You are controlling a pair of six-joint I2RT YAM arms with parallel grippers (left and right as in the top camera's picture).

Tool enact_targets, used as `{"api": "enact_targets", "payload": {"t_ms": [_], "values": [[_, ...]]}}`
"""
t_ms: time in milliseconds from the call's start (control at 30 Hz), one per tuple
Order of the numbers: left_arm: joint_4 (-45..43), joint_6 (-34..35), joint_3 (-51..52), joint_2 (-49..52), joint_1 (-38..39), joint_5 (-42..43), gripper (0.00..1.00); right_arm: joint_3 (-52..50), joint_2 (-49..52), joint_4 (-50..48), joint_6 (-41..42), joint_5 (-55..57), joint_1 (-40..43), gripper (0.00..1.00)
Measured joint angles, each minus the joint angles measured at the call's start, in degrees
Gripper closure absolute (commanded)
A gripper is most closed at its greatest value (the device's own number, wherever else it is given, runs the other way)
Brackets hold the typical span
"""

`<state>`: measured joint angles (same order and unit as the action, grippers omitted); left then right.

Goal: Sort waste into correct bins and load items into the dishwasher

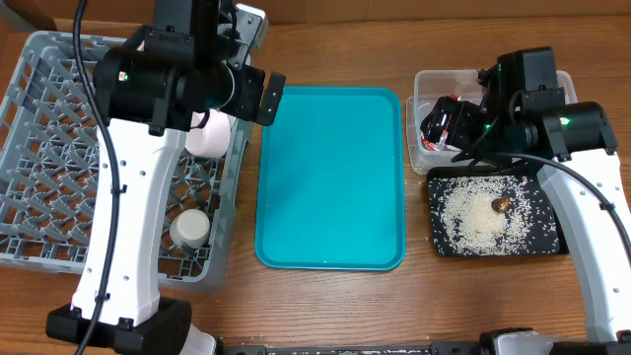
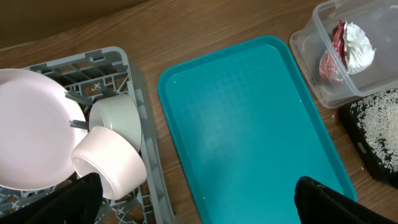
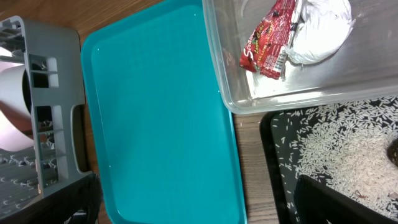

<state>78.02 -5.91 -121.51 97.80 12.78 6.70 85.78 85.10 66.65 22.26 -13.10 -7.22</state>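
Note:
The grey dish rack (image 1: 49, 148) holds a white plate (image 2: 31, 124), two white bowls (image 2: 118, 118) (image 2: 109, 158) and a small white cup (image 1: 190, 229). My left gripper (image 2: 199, 205) is open and empty, above the rack's right edge and the teal tray's left side. The clear tub (image 3: 298, 93) holds the red wrapper (image 3: 267, 40) and the white tissue (image 3: 320, 28). The black tray (image 1: 547, 242) holds rice grains (image 3: 336, 149) and a brown food bit (image 1: 501, 204). My right gripper (image 3: 199, 199) is open and empty, near the tub (image 1: 419, 84). The chopsticks are out of view.
The teal serving tray (image 1: 330, 177) lies bare between the rack and the bins. It also shows in the left wrist view (image 2: 249, 124) and the right wrist view (image 3: 155, 124). Bare wood table runs along the front edge.

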Motion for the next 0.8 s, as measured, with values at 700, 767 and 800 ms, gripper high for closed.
{"api": "enact_targets", "payload": {"t_ms": [700, 767, 800], "values": [[-0.02, 0.02, 0.04, 0.0, 0.0, 0.2, 0.0, -23.34, -25.94, -35.6, -7.74, 16.87, -0.33, 0.0], [-0.02, 0.02, 0.04, 0.0, 0.0, 0.2, 0.0, -28.39, -32.35, -37.31, -7.91, 17.2, -0.31, 0.0], [0.0, 0.02, 0.04, 0.0, 0.0, 0.2, 0.0, -31.28, -35.58, -38.77, -7.98, 17.38, -0.31, 0.0]]}}
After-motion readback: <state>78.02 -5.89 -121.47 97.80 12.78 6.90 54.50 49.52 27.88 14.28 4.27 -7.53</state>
